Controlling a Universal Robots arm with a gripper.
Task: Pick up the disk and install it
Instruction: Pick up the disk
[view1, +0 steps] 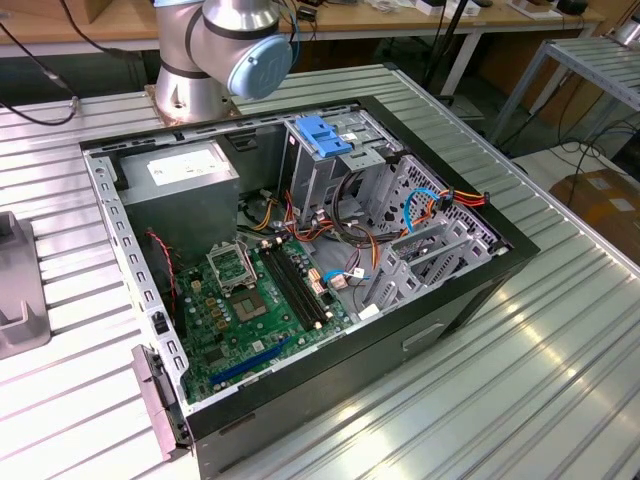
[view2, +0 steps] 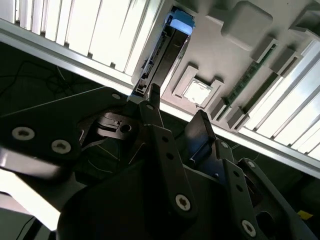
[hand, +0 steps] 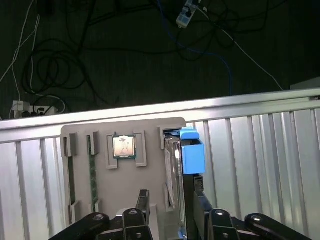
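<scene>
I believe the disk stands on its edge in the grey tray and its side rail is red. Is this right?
Not quite. The first wrist view shows the rail is blue, not red. The disk does stand on edge in the grey tray.

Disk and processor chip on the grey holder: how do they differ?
The disk stands on edge in its slot; the processor chip lies flat in its recess. The disk is long with a blue rail; the chip is small, square, metal-topped. The open end effector lines up with the disk, not the chip. Both rest in the grey holder.
</scene>
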